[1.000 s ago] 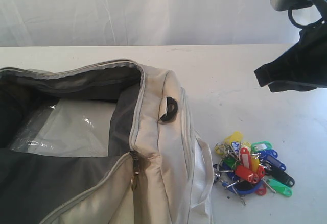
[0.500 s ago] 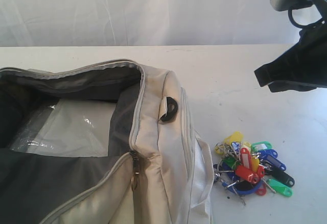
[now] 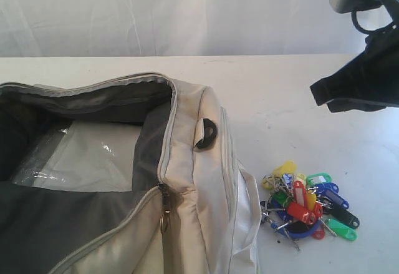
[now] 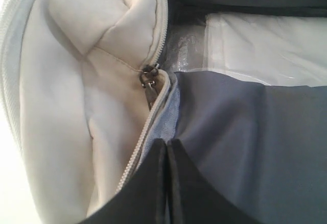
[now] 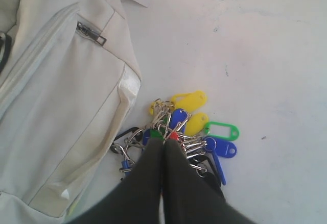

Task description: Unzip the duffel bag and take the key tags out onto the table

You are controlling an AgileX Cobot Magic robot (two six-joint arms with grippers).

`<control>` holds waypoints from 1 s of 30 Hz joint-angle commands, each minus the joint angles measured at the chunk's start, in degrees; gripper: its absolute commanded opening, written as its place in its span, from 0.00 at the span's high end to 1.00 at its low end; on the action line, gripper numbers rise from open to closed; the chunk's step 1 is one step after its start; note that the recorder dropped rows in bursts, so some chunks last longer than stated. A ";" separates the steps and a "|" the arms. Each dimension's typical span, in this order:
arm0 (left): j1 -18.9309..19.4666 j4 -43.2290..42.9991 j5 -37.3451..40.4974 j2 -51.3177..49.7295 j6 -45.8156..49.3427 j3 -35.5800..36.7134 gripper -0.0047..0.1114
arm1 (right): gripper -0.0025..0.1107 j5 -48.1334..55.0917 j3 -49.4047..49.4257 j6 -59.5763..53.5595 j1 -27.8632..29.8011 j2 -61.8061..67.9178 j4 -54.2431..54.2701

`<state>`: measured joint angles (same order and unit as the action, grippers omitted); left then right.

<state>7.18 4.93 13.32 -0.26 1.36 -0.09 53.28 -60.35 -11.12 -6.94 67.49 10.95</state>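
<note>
Above the white table, right gripper hanging, angled down toward the key tags, fingers pressed together on nothing. Low over the open duffel bag, left gripper, fingers closed on the bag's fabric, near the metal zipper pull. Soft cream fabric, smooth dark grey lining, glossy clear plastic sheet inside. Bright hard plastic tags on metal rings, heaped on the table just beside the bag.

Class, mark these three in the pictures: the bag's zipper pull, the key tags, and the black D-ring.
zipper pull (image 3: 164,213), exterior view, on the hanging metal tab.
key tags (image 3: 298,210), exterior view, on the red tag mid-bunch.
black D-ring (image 3: 211,130), exterior view, on its curved outer edge.
</note>
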 commanded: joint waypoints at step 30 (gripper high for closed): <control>0.13 0.11 -0.07 0.26 0.20 0.09 0.96 | 0.97 -9.24 16.96 0.01 19.68 -59.47 -0.08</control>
<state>7.18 4.93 13.32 -0.26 1.50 -0.09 46.53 -48.90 -11.12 12.16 9.58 11.28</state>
